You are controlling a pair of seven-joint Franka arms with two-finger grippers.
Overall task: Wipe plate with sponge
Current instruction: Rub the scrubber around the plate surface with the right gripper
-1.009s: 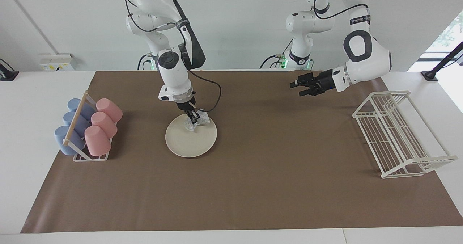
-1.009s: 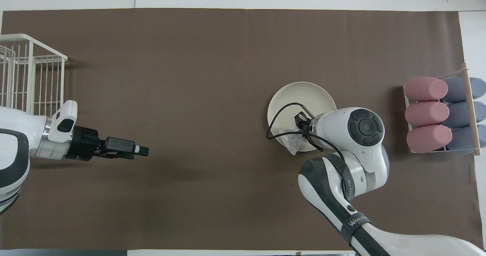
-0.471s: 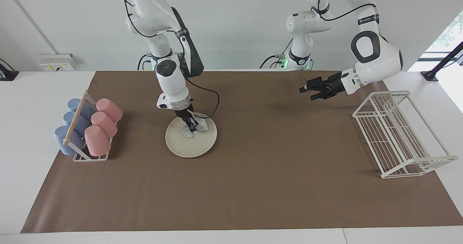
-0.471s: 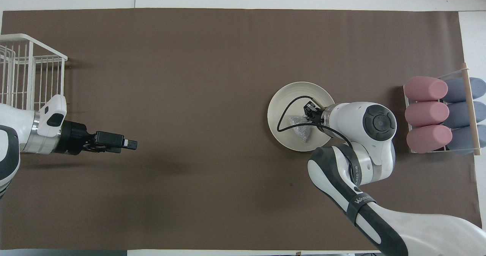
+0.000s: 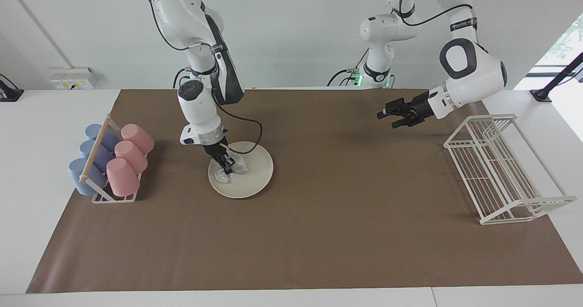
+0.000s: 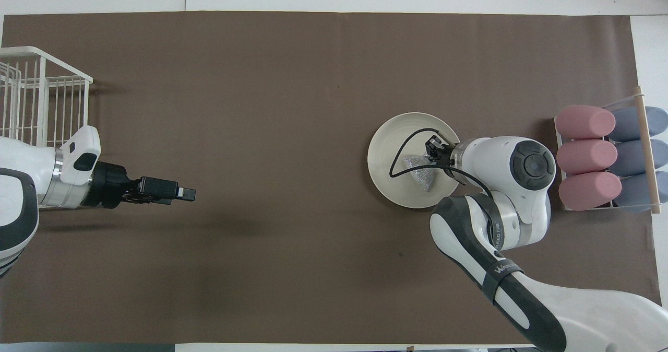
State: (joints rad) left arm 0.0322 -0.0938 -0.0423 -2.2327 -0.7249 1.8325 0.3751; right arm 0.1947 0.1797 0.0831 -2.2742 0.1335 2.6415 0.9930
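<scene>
A round cream plate [image 5: 253,179] [image 6: 396,143] lies on the brown mat toward the right arm's end of the table. A silvery speckled sponge [image 5: 237,166] [image 6: 424,170] rests on the plate, on the part of it toward the cup rack. My right gripper [image 5: 226,164] [image 6: 434,151] points down onto the plate and is shut on the sponge, pressing it against the plate. My left gripper [image 5: 388,116] [image 6: 183,193] waits in the air over bare mat near the wire rack, its fingers open and nothing between them.
A rack of pink and blue cups [image 5: 111,161] [image 6: 608,156] stands at the right arm's end of the mat. A white wire rack [image 5: 501,168] [image 6: 36,101] stands at the left arm's end. A black cable [image 5: 253,131] loops from the right wrist over the plate.
The right gripper has dragged the sponge across the plate from the rim nearest the robots toward the cup rack. The left arm pulled back a little toward the wire rack.
</scene>
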